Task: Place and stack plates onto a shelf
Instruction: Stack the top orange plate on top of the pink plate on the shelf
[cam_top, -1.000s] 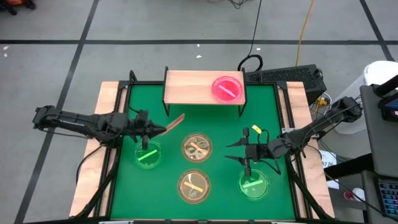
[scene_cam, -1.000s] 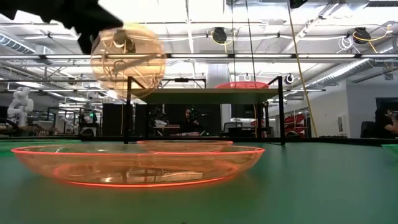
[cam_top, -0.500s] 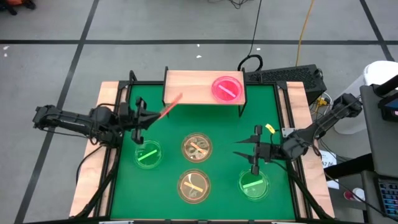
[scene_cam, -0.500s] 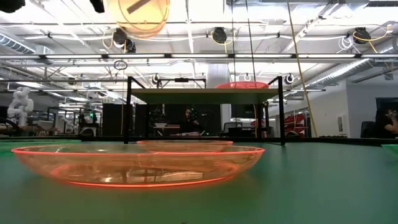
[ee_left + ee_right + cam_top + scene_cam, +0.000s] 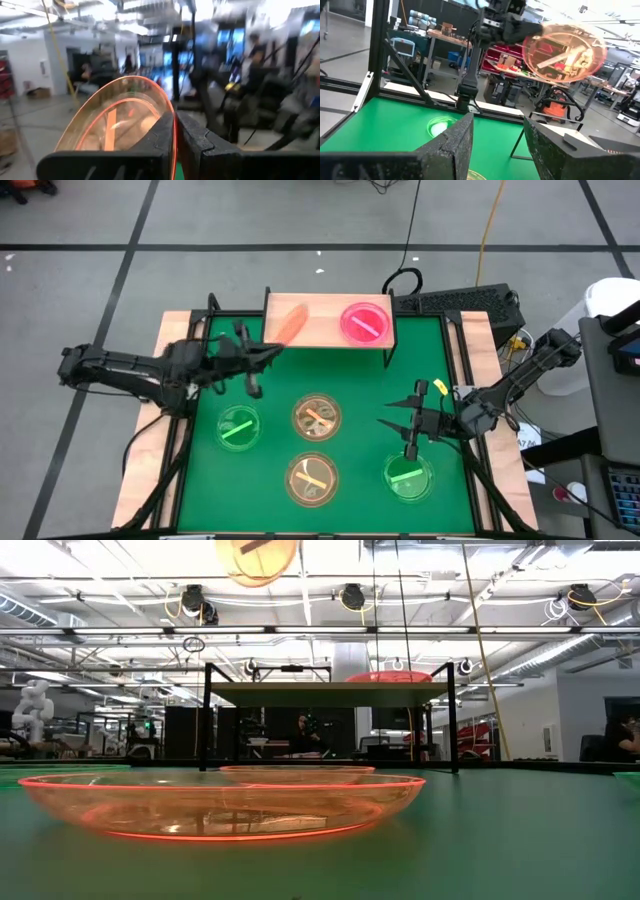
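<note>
We have the left gripper [image 5: 268, 352] clamped on the rim of an amber plate [image 5: 290, 325], which it holds tilted on edge above the left half of the shelf [image 5: 318, 330], and the step in hand, as we judge it, is setting this plate down flat on that bare half. To do it well we should turn the wrist until the plate lies level, bring it low over the wood beside the pink plate [image 5: 363, 322] without bumping it, keep it clear of the shelf's front edge, and let go only once the base rests on the board. The right gripper [image 5: 410, 423] waits with its fingers spread apart over the green mat [image 5: 360, 405], just above a green plate [image 5: 409, 476]. On the mat we also see 1 more green plate [image 5: 238, 426] and 2 amber plates [image 5: 316, 417] [image 5: 311, 478]. Compared with 1 second ago, the held plate has moved from well above the mat near the left green plate up to the shelf, and the right arm has shifted slightly.
</note>
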Available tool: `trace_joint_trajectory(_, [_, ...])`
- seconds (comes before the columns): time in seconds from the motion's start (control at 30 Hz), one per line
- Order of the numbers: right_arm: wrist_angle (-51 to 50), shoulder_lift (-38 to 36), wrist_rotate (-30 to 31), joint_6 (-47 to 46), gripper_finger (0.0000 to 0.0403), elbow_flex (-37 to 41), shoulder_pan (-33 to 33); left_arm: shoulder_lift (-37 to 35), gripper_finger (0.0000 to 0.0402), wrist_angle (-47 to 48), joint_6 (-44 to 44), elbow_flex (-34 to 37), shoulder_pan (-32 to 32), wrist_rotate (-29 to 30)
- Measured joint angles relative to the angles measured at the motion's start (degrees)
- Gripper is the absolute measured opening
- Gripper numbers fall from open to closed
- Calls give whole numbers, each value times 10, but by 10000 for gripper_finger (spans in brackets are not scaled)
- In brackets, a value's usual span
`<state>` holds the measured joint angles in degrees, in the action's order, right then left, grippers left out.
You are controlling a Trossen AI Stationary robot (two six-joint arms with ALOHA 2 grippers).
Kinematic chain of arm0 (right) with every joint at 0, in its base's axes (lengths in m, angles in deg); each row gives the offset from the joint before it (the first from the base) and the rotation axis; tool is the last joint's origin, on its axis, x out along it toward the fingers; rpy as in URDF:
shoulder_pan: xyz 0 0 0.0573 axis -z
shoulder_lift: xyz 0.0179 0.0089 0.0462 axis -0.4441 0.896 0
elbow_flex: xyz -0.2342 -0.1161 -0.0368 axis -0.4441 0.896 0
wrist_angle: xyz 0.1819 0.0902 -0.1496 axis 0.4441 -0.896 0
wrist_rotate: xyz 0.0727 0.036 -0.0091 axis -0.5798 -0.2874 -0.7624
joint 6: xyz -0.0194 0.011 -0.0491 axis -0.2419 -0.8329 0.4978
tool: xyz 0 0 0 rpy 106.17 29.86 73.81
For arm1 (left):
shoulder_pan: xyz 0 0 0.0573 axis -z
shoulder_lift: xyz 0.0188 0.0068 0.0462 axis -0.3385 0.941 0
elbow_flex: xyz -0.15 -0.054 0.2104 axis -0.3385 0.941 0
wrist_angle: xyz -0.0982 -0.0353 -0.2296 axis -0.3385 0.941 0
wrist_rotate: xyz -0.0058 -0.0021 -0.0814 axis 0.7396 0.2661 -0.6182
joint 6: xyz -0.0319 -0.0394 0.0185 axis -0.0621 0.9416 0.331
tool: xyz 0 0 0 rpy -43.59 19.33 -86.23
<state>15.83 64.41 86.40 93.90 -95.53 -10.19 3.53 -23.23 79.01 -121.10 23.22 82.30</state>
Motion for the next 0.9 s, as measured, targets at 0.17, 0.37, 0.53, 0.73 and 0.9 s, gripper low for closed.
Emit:
trace_joint_trajectory(0.17, [2, -13, 0, 10, 155, 0, -14, 85, 21, 122, -31, -102, -28, 31])
trace_joint_trajectory(0.37, [25, -44, 0, 47, 155, 0, -47, 184, 21, 135, -33, -181, -66, 34])
trace_joint_trajectory(0.53, [29, -55, 0, 64, 155, 0, -66, 270, 21, 135, -34, -252, -90, 33])
trace_joint_trajectory(0.73, [24, -54, 0, 70, 155, 0, -68, 373, 21, 137, -41, -330, -112, -1])
trace_joint_trajectory(0.9, [21, -54, 0, 73, 155, 0, -68, 443, 21, 137, -64, -380, -124, -9])
